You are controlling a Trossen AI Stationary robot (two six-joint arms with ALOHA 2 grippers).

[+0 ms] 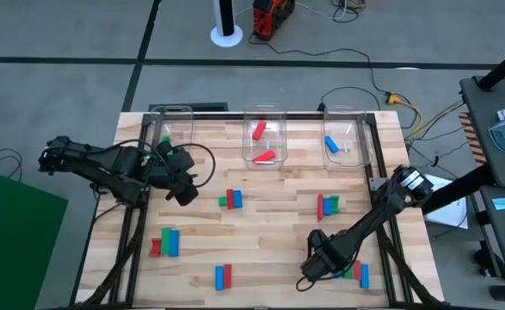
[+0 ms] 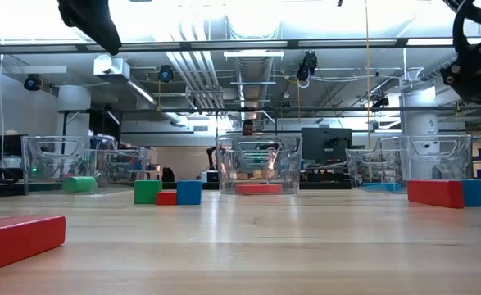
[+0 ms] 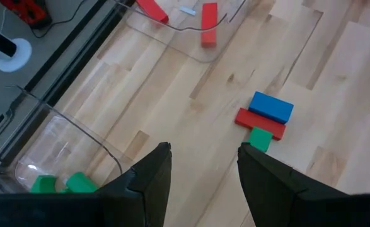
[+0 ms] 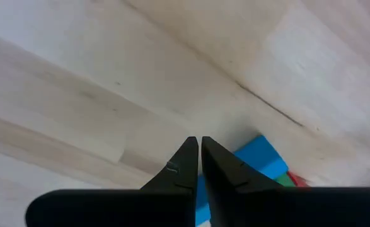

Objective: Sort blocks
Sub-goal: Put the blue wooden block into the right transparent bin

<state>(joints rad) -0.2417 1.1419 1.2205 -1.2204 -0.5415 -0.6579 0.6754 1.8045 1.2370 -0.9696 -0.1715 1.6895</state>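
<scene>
Blocks, loose: five mixed clusters are spread over the wooden table (image 1: 269,232). A green-red-blue trio (image 1: 230,200) lies at centre, a red-blue-green trio (image 1: 328,205) to its right, a red-green-blue group (image 1: 165,242) at front left, a blue-red pair (image 1: 223,276) at front centre, and a cluster with a blue block (image 4: 260,157) uppermost at front right. Each cluster mixes colours, so all are judged unsorted.

Blocks, binned: three clear bins stand in a row along the far edge, apparently one per colour. Two green blocks (image 3: 63,183) lie in the left bin (image 1: 171,113), two red blocks (image 1: 261,142) in the middle bin (image 1: 264,112), and one blue block (image 1: 330,144) in the right bin (image 1: 350,112). The task is judged to be at an early stage.

Left gripper (image 3: 200,165): it is held above the table just beside the left bin, jaws set wide, nothing between them. The placement suits either a drop into that bin or a reach toward the centre trio.

Right gripper (image 4: 200,157): it is lowered to the front-right cluster, fingers pressed almost together, tips at the edge of the blue block. No block is seen between them, and a grasp is not evident.
</scene>
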